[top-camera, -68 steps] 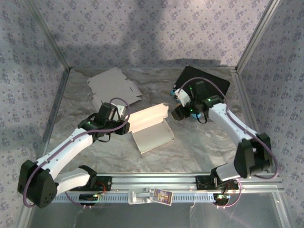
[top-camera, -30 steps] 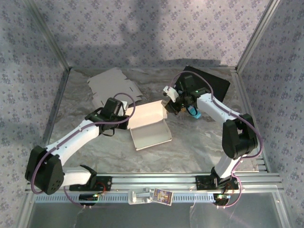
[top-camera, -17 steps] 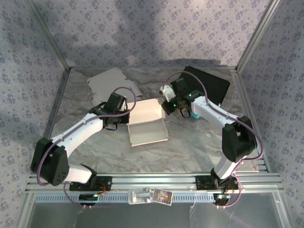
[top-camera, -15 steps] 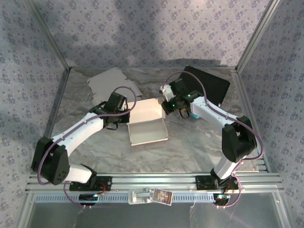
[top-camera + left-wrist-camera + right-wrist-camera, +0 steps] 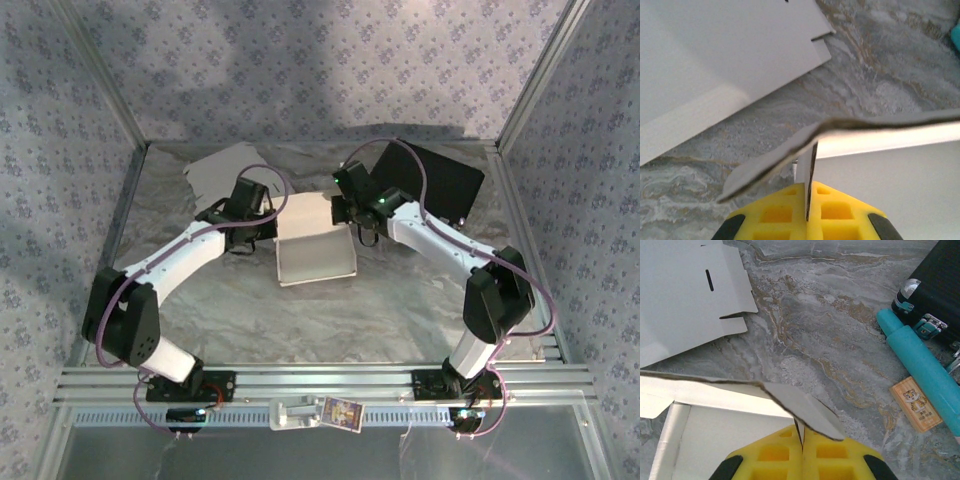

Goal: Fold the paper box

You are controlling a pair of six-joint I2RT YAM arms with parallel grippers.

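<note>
Mid-table [image 5: 400, 300], left pincer [image 5: 270, 227] and right pincer [image 5: 341, 212] pinch box [image 5: 316, 257].

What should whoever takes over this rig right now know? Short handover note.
Left pincer: shut on the paper box, pinching cardboard at its far-left corner.
Right pincer: shut on a flap at the far-right corner.
Box sits mid-table, between both arms; a spare flat blank lies far left, black case far right.
Done: base flat, walls partly raised into an open tray.
Left: corner flaps look untucked, box not closed.
</note>
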